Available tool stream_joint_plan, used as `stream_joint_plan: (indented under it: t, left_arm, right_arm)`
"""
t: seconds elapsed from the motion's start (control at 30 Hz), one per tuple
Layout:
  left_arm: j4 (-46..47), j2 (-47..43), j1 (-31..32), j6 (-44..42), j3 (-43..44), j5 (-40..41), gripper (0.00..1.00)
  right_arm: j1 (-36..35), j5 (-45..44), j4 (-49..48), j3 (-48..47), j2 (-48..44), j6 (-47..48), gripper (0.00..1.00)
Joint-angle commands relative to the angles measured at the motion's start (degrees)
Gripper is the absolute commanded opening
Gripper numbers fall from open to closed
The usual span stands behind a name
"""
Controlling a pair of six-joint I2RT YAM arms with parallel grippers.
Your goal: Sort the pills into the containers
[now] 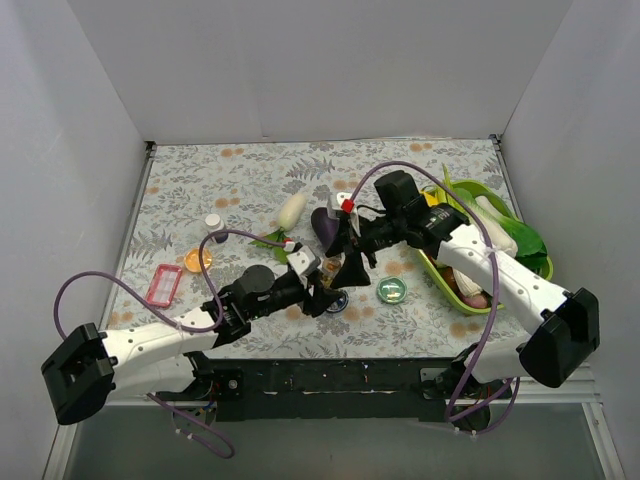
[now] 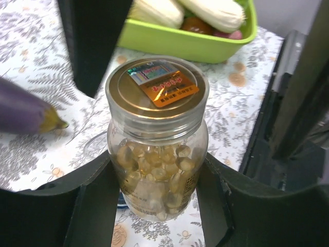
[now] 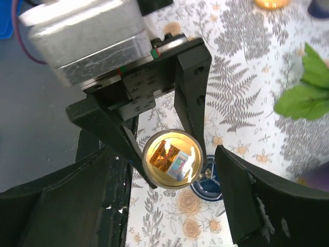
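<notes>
The only printed thing is a sticker (image 2: 163, 86) on the yellowish cap (image 2: 127, 98) of the clear bottle (image 2: 157, 172). The sticker has an orange part with a line of small light characters, and above it a shiny square with rainbow colours, but the characters are too blurred to read. In the right wrist view the same sticker shows from above, also not readable. No other text, number or sign can be read.

The floral tabletop (image 1: 200, 180) is carrying a lime-green tray (image 2: 205, 51), a green-topped tin (image 1: 391, 291), an eggplant (image 1: 323, 223) and a white vegetable (image 1: 291, 208).
</notes>
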State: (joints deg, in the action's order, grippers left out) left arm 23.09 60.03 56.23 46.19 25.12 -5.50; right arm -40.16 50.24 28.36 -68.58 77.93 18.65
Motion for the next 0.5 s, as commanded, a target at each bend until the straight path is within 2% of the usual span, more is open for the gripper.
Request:
stream_joint_plan:
  t: [0.0, 0.07, 0.1, 0.23, 0.33, 0.43, 0.47]
  left_arm:
    - [0.91, -4.91, -0.15, -1.90, 0.28, -9.94, 0.00]
    - [-0.67, -5.80, -0.15, -2.51, 0.19, -13.12, 0.00]
    - [-1.11, -6.50, -0.24, -2.60, 0.27, -14.18, 0.00]
    - [-2.88, -6.94, -0.15, -3.13, 0.98, -17.88, 0.00]
    - [-3.05, -6.95, -0.15, -3.48, 1.59, -18.50, 0.00]
    - [-3.67, -6.42, -0.15, -4.00, 2.56, -19.55, 0.00]
    - [-4.19, -6.07, -0.24, -4.18, 2.73, -19.90, 0.00]
  right_arm:
    - [0.35, 9.17, 15.08, -8.05, -1.73, 23.61, 0.91]
    - [0.44, 12.24, 20.66, -9.38, -1.82, 32.37, 0.91]
    - [0.44, 13.12, 23.29, -9.73, -1.64, 39.98, 0.92]
    - [-0.18, 16.46, 36.28, -14.11, 1.60, 49.78, 0.91]
    - [-1.58, 17.87, 41.85, -16.58, 5.56, 52.79, 0.85]
    - [-2.81, 17.97, 46.34, -18.96, 8.02, 54.82, 0.75]
    - [-3.16, 17.79, 46.43, -19.22, 8.29, 53.86, 0.68]
